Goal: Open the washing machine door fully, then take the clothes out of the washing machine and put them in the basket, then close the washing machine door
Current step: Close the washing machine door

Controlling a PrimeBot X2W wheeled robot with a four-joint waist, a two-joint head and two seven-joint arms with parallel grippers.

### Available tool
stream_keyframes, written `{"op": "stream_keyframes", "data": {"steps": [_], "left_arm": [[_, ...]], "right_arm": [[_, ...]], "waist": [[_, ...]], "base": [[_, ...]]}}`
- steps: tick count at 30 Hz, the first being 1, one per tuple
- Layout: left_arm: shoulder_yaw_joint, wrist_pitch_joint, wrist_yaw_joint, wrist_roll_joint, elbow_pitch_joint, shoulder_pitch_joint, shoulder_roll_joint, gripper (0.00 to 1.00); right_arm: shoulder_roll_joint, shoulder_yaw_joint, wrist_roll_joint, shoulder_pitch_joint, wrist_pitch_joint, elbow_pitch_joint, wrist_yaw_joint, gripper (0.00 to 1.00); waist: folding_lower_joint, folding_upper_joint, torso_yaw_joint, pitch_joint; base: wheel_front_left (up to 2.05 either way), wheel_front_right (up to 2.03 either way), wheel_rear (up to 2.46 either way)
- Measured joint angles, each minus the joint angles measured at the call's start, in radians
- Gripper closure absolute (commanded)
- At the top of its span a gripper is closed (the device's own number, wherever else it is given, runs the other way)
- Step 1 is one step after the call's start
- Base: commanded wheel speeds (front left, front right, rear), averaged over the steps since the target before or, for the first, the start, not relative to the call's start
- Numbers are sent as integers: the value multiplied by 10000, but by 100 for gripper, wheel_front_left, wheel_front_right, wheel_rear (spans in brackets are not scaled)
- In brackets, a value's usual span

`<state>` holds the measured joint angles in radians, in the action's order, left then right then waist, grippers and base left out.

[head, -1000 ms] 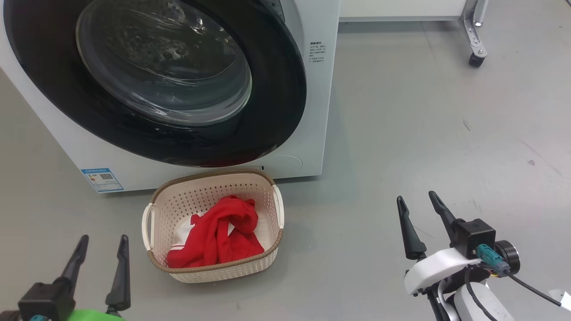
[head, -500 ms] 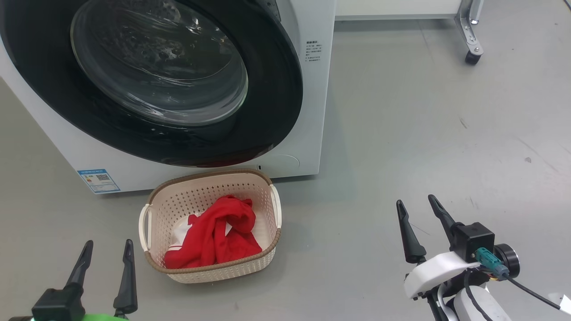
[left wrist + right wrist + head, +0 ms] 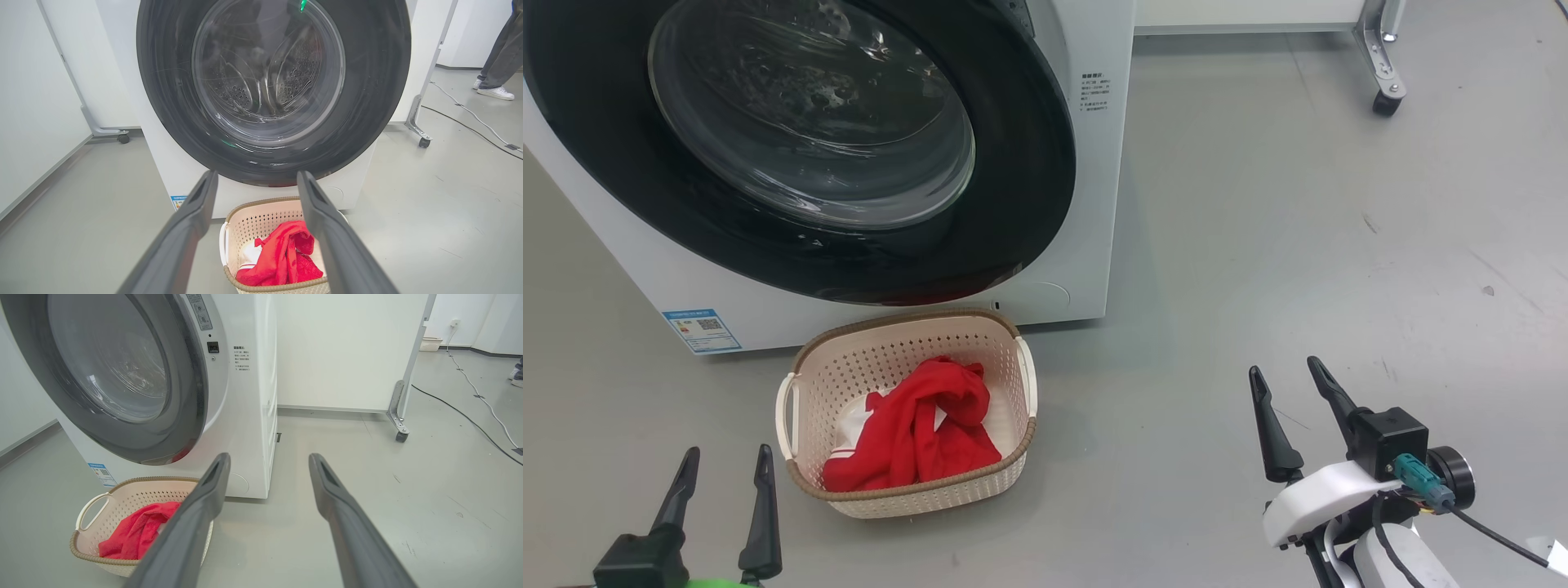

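Grey floor point(image 3: 1298, 204): scuffed, with small dark marks. White partition panel point(image 3: 347, 355) stands on metal feet with black casters point(image 3: 401, 436). A dark cable point(image 3: 470, 421) and a white cable point(image 3: 490, 412) lie across the floor. A person's grey trouser legs point(image 3: 500, 53) and 2 white shoes point(image 3: 496, 93) show at far right.

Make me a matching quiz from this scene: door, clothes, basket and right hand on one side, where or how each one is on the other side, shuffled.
1 door
2 clothes
3 basket
4 right hand

A on the floor, before the washer
B open, empty
C ajar
D in the basket

Pairs: 1-C, 2-D, 3-A, 4-B
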<state>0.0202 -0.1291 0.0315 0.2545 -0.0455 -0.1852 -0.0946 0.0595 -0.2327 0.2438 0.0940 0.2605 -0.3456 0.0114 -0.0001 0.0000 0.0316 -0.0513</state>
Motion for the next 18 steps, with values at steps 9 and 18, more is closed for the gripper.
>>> {"op": "stream_keyframes", "data": {"steps": [9, 18], "left_arm": [[61, -109, 69, 0, 84, 3, 61, 0], [84, -150, 71, 4, 194, 5, 84, 0]], "right_arm": [[-4, 8, -2, -2, 0, -4, -2, 0], [-10, 50, -2, -5, 0, -15, -12, 100]], "waist": [[0, 0, -14, 45], [0, 0, -33, 100]], "base": [[0, 0, 0], [0, 0, 0]]}}
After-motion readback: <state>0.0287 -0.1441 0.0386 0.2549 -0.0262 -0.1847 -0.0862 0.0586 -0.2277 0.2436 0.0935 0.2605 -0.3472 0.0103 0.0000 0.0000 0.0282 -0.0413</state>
